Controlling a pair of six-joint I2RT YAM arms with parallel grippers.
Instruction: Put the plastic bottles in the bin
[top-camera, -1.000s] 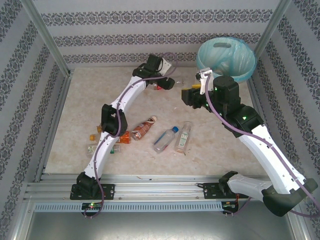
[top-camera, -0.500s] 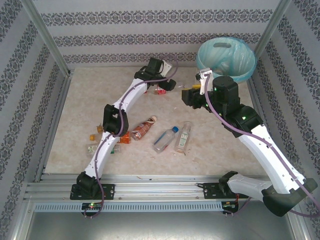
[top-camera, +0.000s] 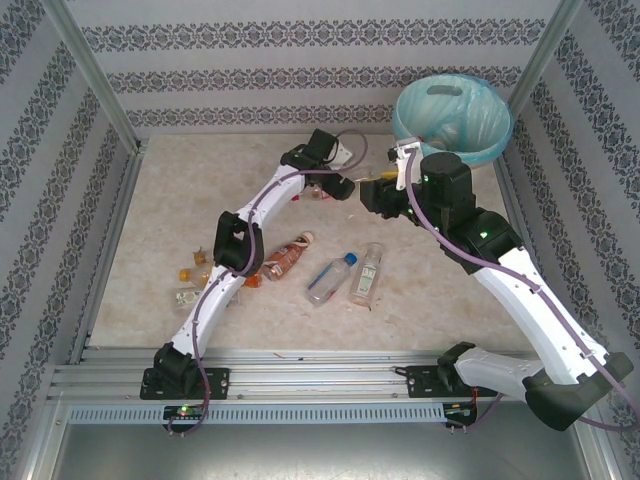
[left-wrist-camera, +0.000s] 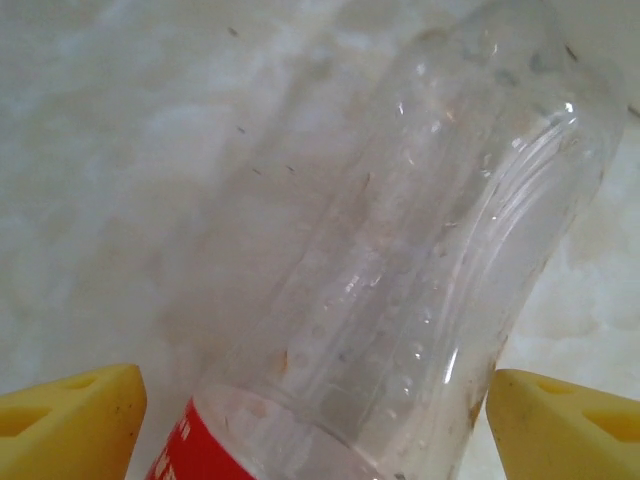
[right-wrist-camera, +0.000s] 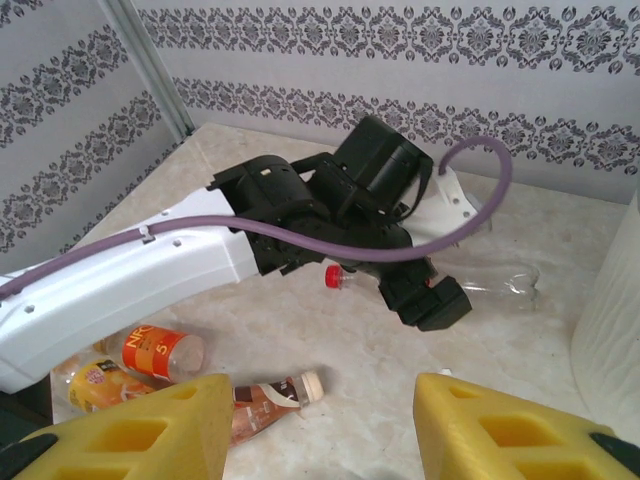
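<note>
A clear plastic bottle (left-wrist-camera: 400, 260) with a red label lies on the table between the yellow pads (left-wrist-camera: 70, 420) of my left gripper (left-wrist-camera: 315, 430). The jaws straddle it; there is a gap at the left pad, and the right pad sits at the bottle's edge. In the right wrist view this bottle (right-wrist-camera: 500, 285) shows its red cap under the left gripper (right-wrist-camera: 425, 300). My right gripper (right-wrist-camera: 325, 420) hovers open and empty just right of the left gripper (top-camera: 337, 185), near the bin (top-camera: 415, 135). More bottles lie mid-table: brown (top-camera: 287, 257), blue-capped (top-camera: 330, 278), clear (top-camera: 367, 272).
Small orange bottles (top-camera: 190, 275) lie at the left beside the left arm's elbow. The bin's white wall (right-wrist-camera: 610, 330) stands at the right wrist view's right edge. Patterned walls and metal posts (top-camera: 95, 80) close the table in.
The left gripper has moved down and a little nearer, and stands over the red-label bottle. The right arm has barely moved.
</note>
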